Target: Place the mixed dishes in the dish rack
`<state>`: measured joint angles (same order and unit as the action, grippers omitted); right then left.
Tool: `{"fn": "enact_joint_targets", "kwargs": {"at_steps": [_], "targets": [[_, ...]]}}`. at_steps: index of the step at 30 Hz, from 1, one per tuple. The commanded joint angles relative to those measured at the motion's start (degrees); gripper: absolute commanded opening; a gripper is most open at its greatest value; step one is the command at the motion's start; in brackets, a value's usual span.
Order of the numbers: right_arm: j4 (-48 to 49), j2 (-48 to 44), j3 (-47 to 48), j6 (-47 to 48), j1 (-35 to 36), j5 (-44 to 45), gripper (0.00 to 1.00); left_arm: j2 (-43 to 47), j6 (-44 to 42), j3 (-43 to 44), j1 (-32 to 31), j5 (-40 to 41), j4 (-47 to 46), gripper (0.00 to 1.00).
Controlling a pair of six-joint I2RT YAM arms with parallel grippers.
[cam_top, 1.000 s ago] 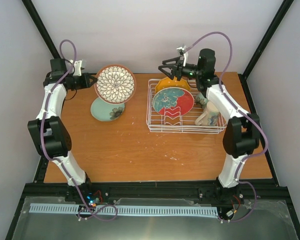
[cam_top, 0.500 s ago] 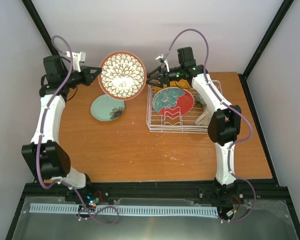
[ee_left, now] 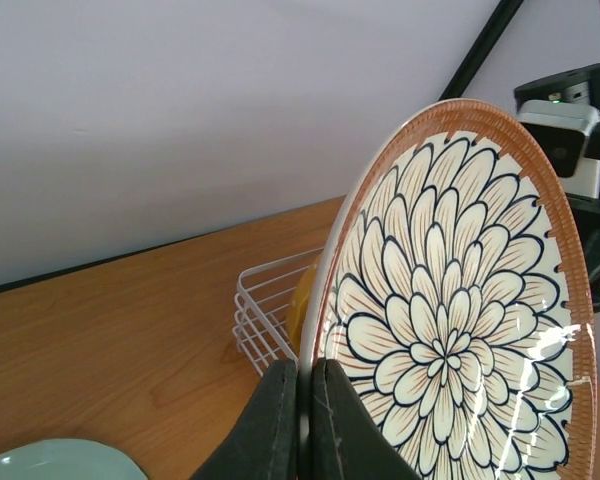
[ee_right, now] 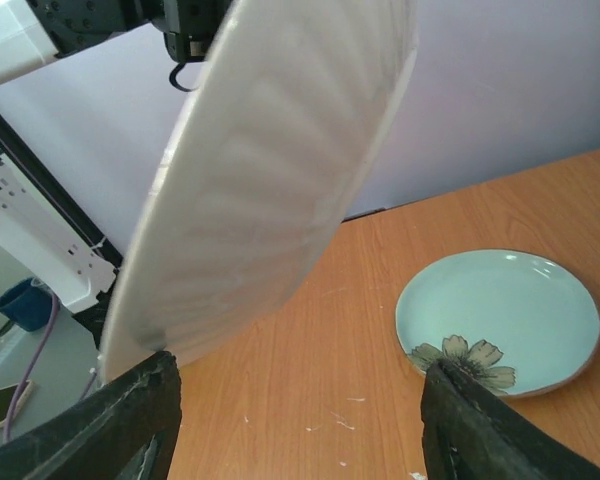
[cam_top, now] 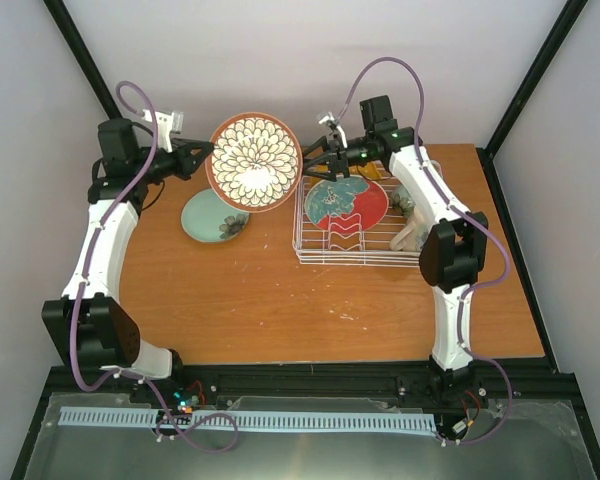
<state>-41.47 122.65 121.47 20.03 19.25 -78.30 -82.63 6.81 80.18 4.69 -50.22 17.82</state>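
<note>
My left gripper (cam_top: 208, 158) is shut on the left rim of the white plate with dark floral pattern (cam_top: 253, 160) and holds it on edge in the air, left of the dish rack (cam_top: 310, 235). In the left wrist view the fingers (ee_left: 280, 420) pinch the plate (ee_left: 450, 320). My right gripper (cam_top: 315, 165) is open at the plate's right edge; its wrist view shows the plate's plain back (ee_right: 270, 170) just above the partly open jaws. The red-and-teal plate (cam_top: 347, 203) and the orange-yellow plate (cam_top: 370, 182) stand in the rack. The mug (cam_top: 408, 238) is at its right end.
The small teal bowl with a flower (cam_top: 215, 215) lies on the wooden table (cam_top: 280, 300) under the held plate; it also shows in the right wrist view (ee_right: 500, 320). Black frame posts stand at the back corners. The rack's corner (ee_left: 265, 310) lies behind the held plate.
My left arm has lifted the floral plate and carried it right, towards the rack. My right gripper has swung left from above the rack to the plate's right edge.
</note>
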Motion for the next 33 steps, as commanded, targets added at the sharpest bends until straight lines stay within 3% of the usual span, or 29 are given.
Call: {"fn": "enact_joint_targets", "kwargs": {"at_steps": [1, 13, 33], "targets": [[-5.7, -4.6, 0.5, 6.2, 0.0, 1.9, 0.65, 2.7, -0.9, 4.7, -0.4, 2.1, -1.9, 0.01], [-3.9, -3.7, 0.7, 3.7, -0.6, -2.9, 0.66, 0.8, -0.8, 6.9, -0.4, 1.4, -1.1, 0.01], [3.4, -0.3, 1.3, -4.2, 1.2, -2.8, 0.64, 0.6, 3.6, 5.3, -2.1, -1.6, -6.0, 0.01]]}}
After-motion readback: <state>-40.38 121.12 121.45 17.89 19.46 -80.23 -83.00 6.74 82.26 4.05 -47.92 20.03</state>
